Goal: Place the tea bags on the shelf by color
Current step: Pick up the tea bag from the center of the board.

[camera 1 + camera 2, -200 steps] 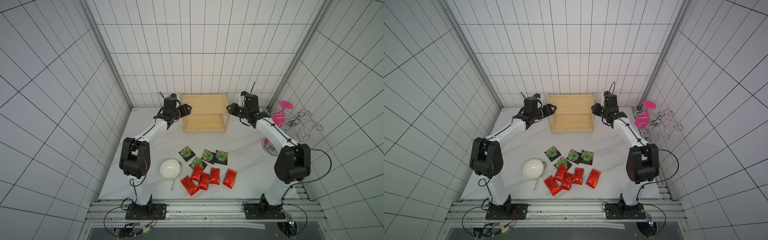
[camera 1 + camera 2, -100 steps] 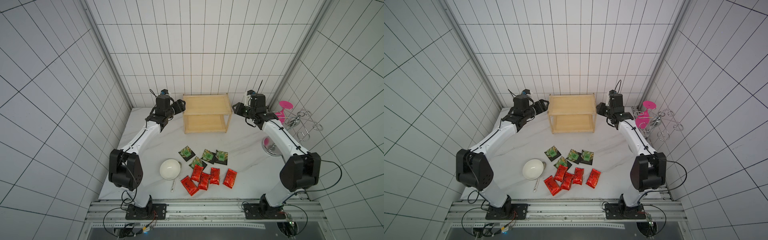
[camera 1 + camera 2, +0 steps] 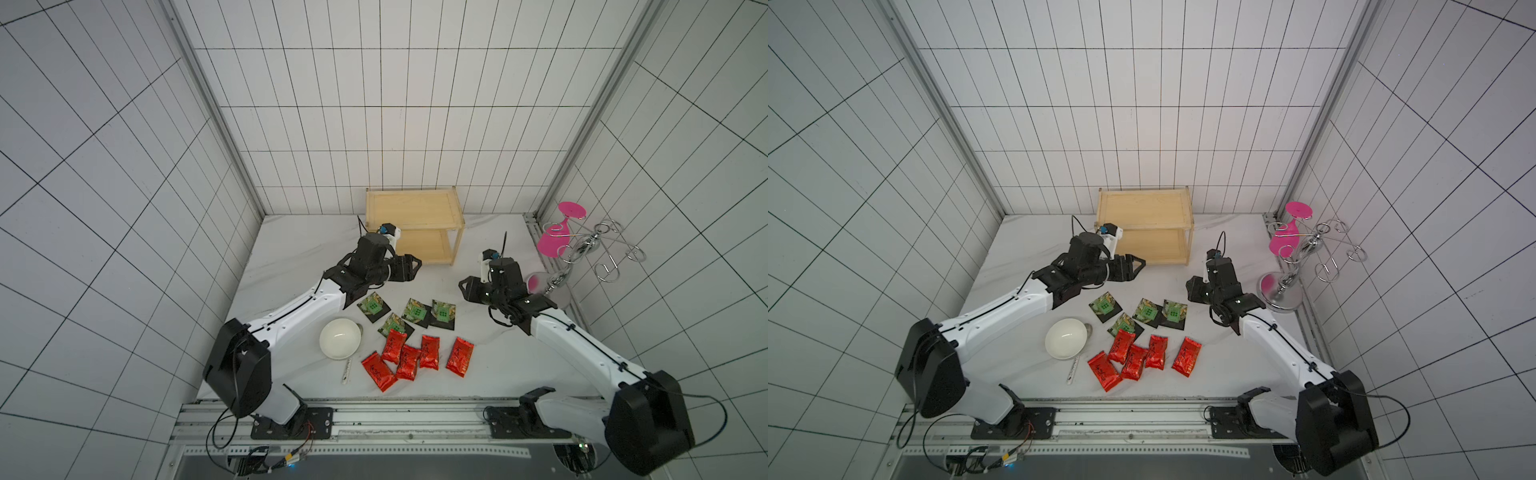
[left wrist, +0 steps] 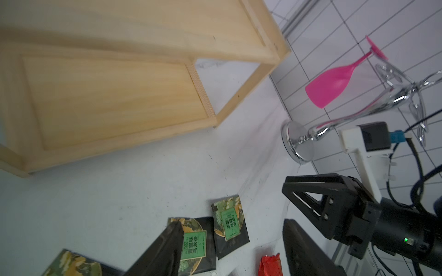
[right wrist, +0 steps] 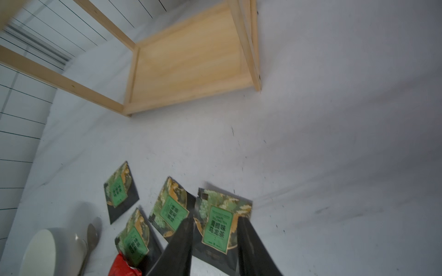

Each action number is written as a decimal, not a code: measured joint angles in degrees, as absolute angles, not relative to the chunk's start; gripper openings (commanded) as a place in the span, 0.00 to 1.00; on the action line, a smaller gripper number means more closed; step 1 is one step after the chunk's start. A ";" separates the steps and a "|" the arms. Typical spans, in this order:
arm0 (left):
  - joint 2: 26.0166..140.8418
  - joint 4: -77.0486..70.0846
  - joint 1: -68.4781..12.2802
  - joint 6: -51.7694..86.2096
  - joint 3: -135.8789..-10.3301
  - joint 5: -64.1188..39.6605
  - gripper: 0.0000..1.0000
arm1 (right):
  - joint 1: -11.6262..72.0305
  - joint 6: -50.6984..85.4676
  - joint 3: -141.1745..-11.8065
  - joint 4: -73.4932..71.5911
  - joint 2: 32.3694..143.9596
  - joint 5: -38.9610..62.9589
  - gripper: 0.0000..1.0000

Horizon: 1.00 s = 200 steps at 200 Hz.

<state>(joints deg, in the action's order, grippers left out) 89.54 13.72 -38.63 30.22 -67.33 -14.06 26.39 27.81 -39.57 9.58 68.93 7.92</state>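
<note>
Both arms have withdrawn from the shelf point(image 3: 411, 208). A second ago the left gripper point(image 3: 406, 270) and the right gripper point(image 3: 467, 289) were at its left and right ends, and half a second ago they were still close beside those ends. Now both are drawn back toward the near side, above the ground between the shelf and the packets. The shelf stands upright at the far edge of the table point(image 3: 299, 257), where it was half a second ago, with both boards bare. Judgement: work on the shelf itself is over and sorting is about to begin, with nothing placed so far. The four black sachets point(image 3: 417, 311) lie mid-table, the two right-hand ones overlapping at an edge. The five red pouches point(image 3: 429, 352) lie in a loose row just nearer, one touching the nearest sachet, with the bowl point(image 3: 340, 344) to their left. On the left gripper, the fingers point(image 4: 165, 251) are wide apart with nothing between them, and it hangs over the far-left side of the sachets. On the right gripper, the fingers point(image 5: 248, 239) are apart and empty, pointed down at the right-most sachet point(image 5: 216, 229), which shows through the gap in the right wrist view. Contact with it cannot be confirmed. Judgement: that sachet is the likely first pick. Its overlap with its neighbour risks dragging the neighbour along.
</note>
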 measured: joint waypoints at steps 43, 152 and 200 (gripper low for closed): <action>105.36 17.32 -40.75 29.12 -74.39 -22.20 0.53 | 26.39 29.23 -34.76 1.56 74.87 11.09 0.22; 117.14 19.40 -41.76 28.47 -78.19 -27.51 0.54 | 25.45 30.87 -31.00 -12.62 87.15 18.33 0.19; 119.26 19.75 -41.74 28.36 -79.09 -27.77 0.40 | 25.45 31.75 -30.61 -15.81 88.75 19.44 0.18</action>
<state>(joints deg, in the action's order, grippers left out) 119.26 19.75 -41.74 28.36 -79.09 -27.77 25.45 31.75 -30.61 -15.81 88.75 19.44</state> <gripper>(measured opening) 0.449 0.186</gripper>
